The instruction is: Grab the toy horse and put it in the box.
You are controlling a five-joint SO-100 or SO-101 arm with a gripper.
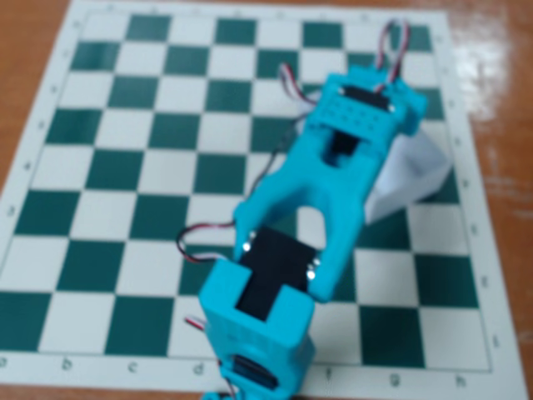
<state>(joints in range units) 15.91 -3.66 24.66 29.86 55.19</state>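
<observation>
Cyan arm point(300, 217) filled the fixed view, reaching over the chessboard point(125, 167) with its far end above the box point(412, 179). Beneath that end, the gripper and toy horse stayed hidden; clenched or released, I cannot tell. Best practice, I judged: centre over the box before letting go.
</observation>
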